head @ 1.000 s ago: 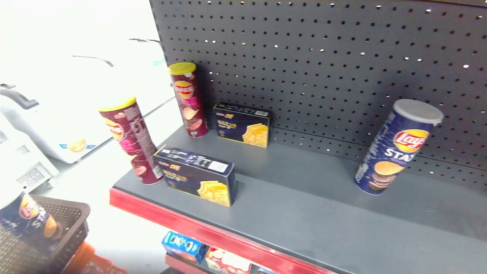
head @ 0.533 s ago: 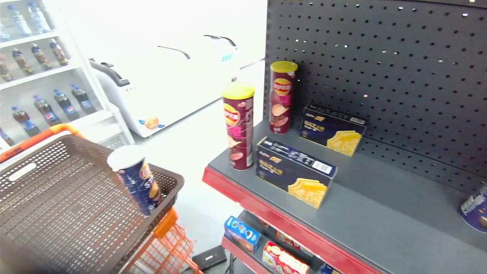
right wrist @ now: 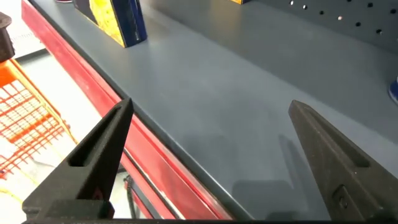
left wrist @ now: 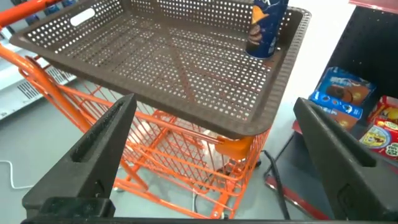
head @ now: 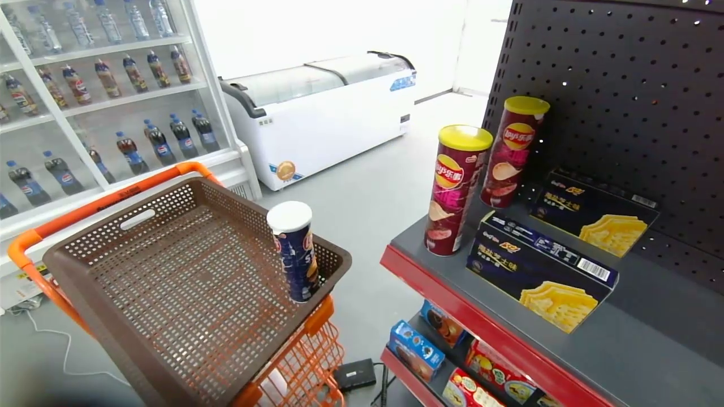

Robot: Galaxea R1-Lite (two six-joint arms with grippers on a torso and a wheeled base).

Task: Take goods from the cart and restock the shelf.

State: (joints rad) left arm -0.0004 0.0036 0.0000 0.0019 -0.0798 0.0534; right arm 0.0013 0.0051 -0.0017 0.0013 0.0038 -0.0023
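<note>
Left wrist view: the left gripper point(left wrist: 211, 168) is held spread and empty, aimed at the cart point(left wrist: 174, 158) and its basket point(left wrist: 283, 93) but apart from both, presumably so that goods can be reached. The right gripper point(right wrist: 211, 165) is likewise held spread, nothing pinched, above the bare front of the shelf point(right wrist: 236, 81). One blue can point(head: 294, 254) is stood upright in the basket corner nearest the shelf, where it is judged easiest to grasp. Farther on, two red cans point(head: 455, 192) and two boxes point(head: 543, 271) are ranged at the shelf's end, with bare room beside them for restocking. A freezer point(head: 328, 113) is seen beyond.
</note>
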